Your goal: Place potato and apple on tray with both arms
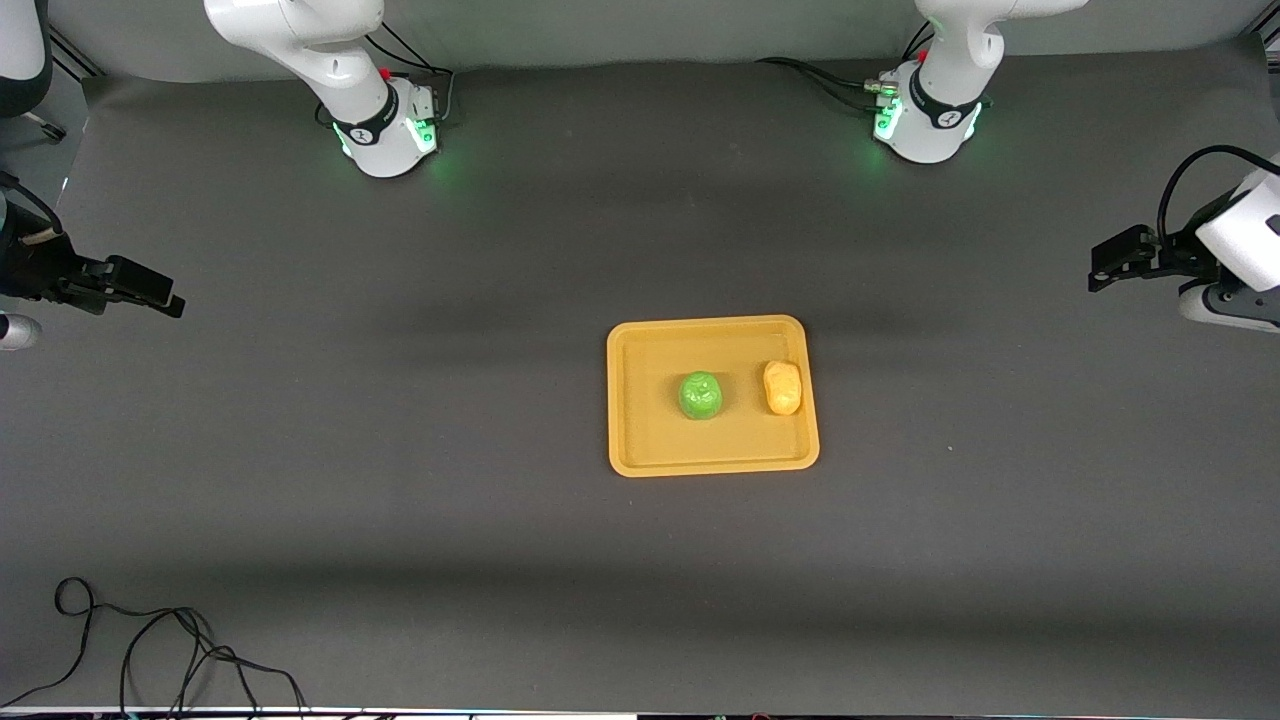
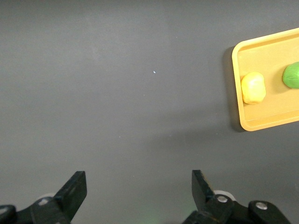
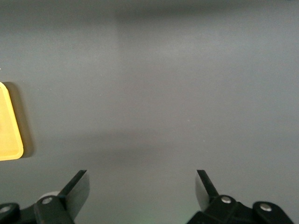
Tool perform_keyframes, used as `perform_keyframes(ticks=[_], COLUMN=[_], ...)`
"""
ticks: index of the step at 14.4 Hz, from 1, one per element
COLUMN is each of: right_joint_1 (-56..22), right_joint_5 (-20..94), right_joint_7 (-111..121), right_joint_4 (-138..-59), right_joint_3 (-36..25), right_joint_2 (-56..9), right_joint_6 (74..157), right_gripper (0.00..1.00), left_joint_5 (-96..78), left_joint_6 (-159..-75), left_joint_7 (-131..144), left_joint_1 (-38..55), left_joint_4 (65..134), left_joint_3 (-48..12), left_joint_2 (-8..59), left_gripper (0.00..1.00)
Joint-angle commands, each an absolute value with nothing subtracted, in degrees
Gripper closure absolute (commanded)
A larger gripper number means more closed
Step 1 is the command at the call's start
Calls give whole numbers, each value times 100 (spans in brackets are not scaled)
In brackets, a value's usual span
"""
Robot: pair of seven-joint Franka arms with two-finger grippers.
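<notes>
1. One tray [image 1: 712, 455] lies on the table, orange-yellow and rectangular.
2. One apple [image 1: 700, 396], round and bright green, sits in the tray.
3. One potato [image 1: 782, 387], oblong and yellow-orange, sits in the tray beside the apple.
4. Two white arms show, which makes two grippers: the left gripper [image 1: 1105, 268] and the right gripper [image 1: 165, 296], each with two fingers spread apart.
5. Two green-lit bases stand along the table's edge.
6. One black cable [image 1: 150, 650] lies looped on the table.

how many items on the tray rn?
2. The apple sits near the middle of the tray; the potato lies beside it, toward the left arm's end. They are apart, and nothing looks hidden.
</notes>
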State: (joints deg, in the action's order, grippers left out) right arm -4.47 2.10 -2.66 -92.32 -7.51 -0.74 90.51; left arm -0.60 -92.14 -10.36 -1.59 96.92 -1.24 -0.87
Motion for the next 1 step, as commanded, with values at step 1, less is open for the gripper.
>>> perform_keyframes(ticks=[1], right_joint_1=[-475], right_joint_5=[343], right_joint_7=[-141], right_joint_4=[-9290], right_joint_3=[-782], right_joint_2=[44], right_joint_6=[9018], right_gripper=[0], left_joint_5=[-18], left_joint_6=[-9237], left_joint_7=[-1046], left_joint_1=[-123], left_joint_4=[9615], left_joint_3=[-105], left_joint_2=[-88], left_gripper=[0])
